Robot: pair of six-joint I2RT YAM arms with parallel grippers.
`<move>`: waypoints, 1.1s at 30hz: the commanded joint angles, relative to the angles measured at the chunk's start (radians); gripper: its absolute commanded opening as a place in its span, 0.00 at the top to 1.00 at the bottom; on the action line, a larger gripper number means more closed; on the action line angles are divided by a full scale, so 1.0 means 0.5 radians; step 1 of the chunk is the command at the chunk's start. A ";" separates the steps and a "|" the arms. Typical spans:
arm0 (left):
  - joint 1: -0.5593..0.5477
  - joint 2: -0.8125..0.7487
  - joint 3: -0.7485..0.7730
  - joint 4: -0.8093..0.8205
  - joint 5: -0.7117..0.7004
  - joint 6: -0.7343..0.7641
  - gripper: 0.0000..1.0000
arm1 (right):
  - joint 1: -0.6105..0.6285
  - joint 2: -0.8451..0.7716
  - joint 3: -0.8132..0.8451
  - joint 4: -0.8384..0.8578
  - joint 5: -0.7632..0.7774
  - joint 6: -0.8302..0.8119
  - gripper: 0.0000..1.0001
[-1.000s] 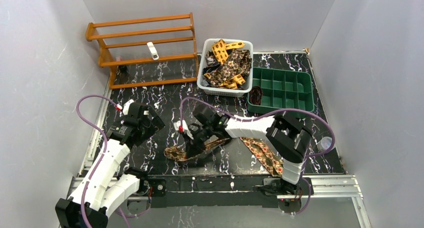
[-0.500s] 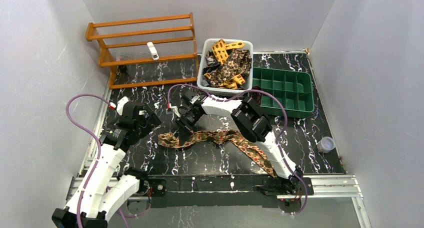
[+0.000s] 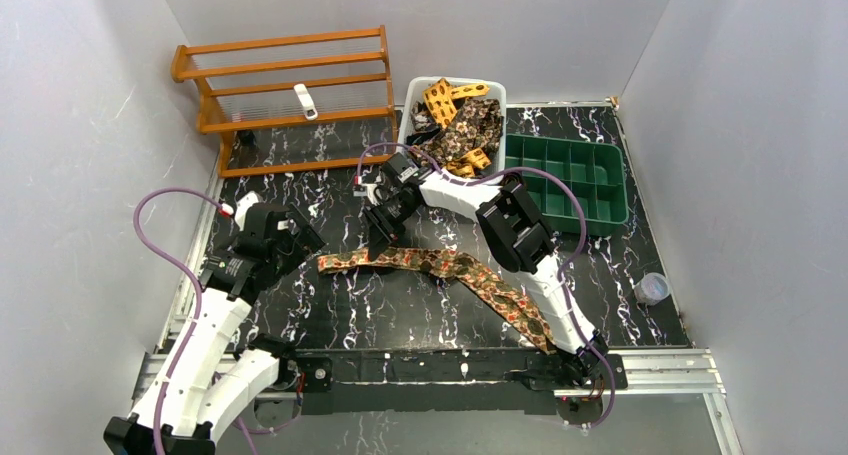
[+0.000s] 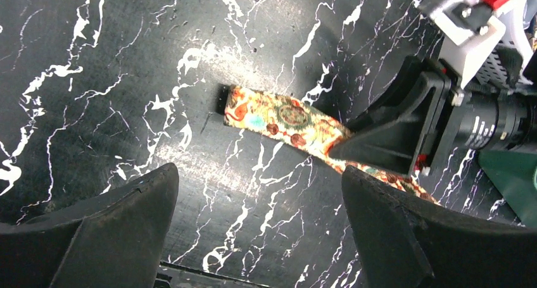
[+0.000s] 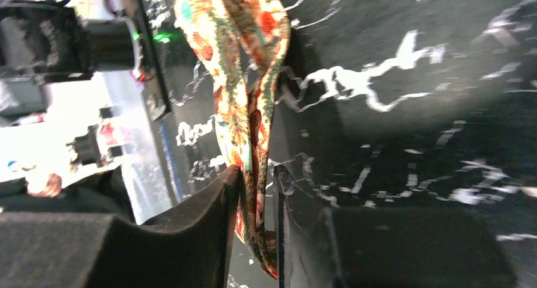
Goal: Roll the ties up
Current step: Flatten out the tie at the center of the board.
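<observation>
Top external | step, likely: spreading one tie (image 3: pixel 470 272) flat on table (image 3: pixel 300 190) before rolling | right gripper (image 3: pixel 384 241): jaws letting go of tie near its far-left end | left gripper (image 3: pixel 300 239): jaws spread, empty, near that end | next: grip tip, start tight coil

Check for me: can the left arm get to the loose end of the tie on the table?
Probably yes. The tie has its loose end flat just ahead of the open left fingers, nothing between them. The right fingers are letting go of it further along, clear of that end.
</observation>
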 commanded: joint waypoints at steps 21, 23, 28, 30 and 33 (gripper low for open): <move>0.083 0.434 -0.293 0.337 -0.041 0.003 0.02 | -0.070 -1.233 -0.886 0.509 1.545 0.366 0.02; 0.115 0.485 -0.301 0.414 0.009 0.039 0.02 | -0.145 -1.496 -1.207 0.665 1.584 0.545 0.01; 0.189 0.601 -0.298 0.527 0.091 0.125 0.02 | -0.318 -1.956 -1.776 0.619 1.552 1.090 0.01; 0.221 0.627 -0.303 0.535 0.089 0.162 0.02 | -0.319 -2.112 -1.976 0.550 1.538 1.233 0.01; 0.282 0.646 -0.288 0.537 0.083 0.203 0.02 | -0.320 -2.370 -2.205 0.479 1.461 1.457 0.02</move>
